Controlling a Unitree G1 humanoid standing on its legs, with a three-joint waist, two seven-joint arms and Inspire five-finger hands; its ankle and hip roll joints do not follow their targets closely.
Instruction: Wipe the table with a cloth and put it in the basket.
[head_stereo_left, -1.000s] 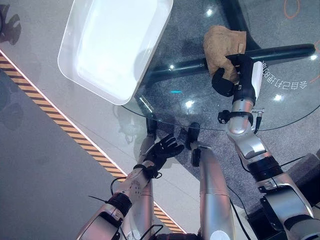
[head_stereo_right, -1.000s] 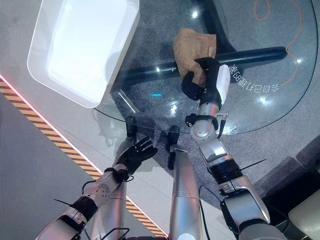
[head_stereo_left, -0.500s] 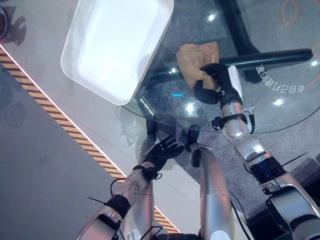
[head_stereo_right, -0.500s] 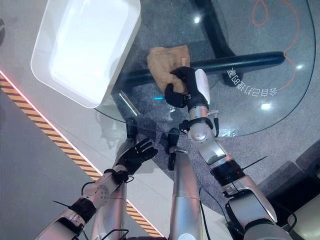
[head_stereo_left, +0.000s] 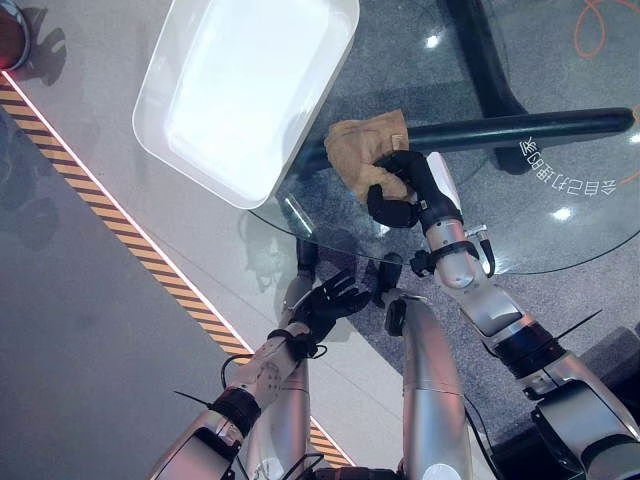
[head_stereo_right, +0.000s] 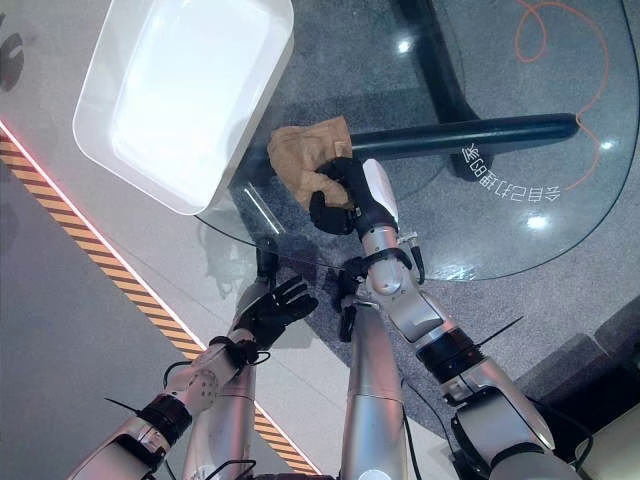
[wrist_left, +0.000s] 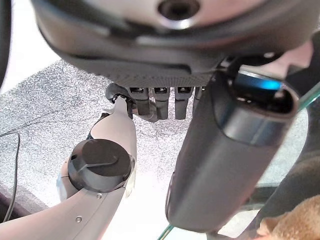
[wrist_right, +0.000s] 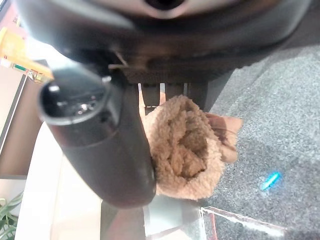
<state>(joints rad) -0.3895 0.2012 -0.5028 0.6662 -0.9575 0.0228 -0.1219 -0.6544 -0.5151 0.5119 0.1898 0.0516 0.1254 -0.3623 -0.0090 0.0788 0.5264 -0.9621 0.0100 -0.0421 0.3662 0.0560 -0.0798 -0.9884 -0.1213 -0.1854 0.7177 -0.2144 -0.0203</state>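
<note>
Right hand (head_stereo_left: 400, 190): fingers curled round the tan cloth (head_stereo_left: 360, 155), pressing it on the glass table (head_stereo_left: 560, 240) near its edge, just beside the white basket (head_stereo_left: 160, 140)
Left hand (head_stereo_left: 325, 300): fingers spread, idle below the table edge
Risk: bunched cloth may slip from the grip or catch the basket rim when lifted across
Cloth axis: crumpled lump, longer side running from the hand toward the basket

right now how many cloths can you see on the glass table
1. A single tan cloth lies bunched on the glass table near its left edge, beside the white basket, with the right robot hand curled round it. No other cloth is visible.
</note>
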